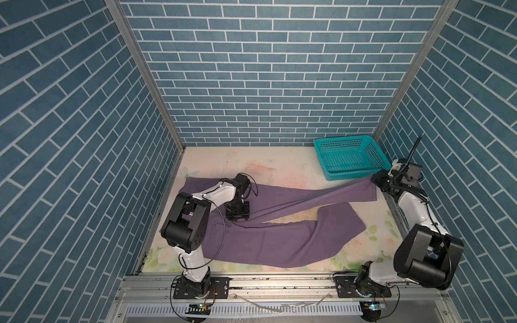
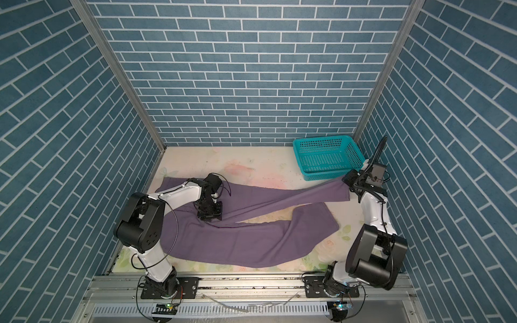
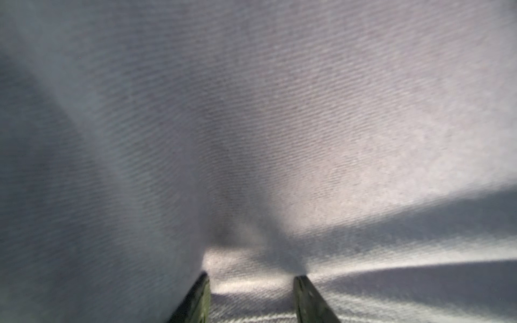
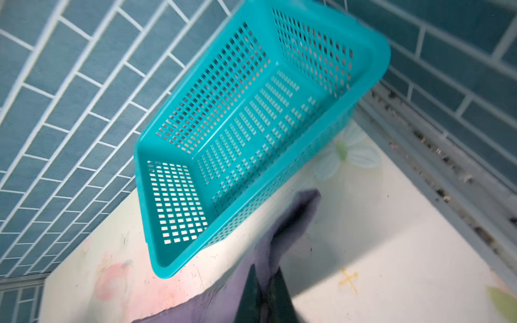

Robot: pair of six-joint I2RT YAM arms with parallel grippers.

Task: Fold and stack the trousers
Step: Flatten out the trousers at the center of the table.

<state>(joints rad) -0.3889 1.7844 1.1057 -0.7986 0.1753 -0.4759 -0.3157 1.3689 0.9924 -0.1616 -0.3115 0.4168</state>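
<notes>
- Right wrist view: the right end effector (image 4: 265,270) is clamped on a cuff corner of the muted-purple soft cloth trousers (image 4: 293,218). It holds that corner off the floral-printed table (image 4: 391,251), just beside the teal perforated plastic basket (image 4: 173,201).
- In both top views the trousers' long axis runs from the waistband at the table's left edge towards the right edge. The far leg stretches taut from the crotch up to the held cuff near the far right corner.
- The near leg lies flat, bending towards the far side near the right edge.
- The left end effector (image 1: 238,218) points down at the crotch with its jaws apart and its tips on the cloth. No pinch shows.
- Judgement: the fold turns on bringing the held cuff towards the near edge, onto the near leg. The right arm is nearer both cuffs, the left arm nearer the waistband.
- Room is tight at the far right corner, with the basket and the wall both close to the held cuff. The table between the two legs is bare.
</notes>
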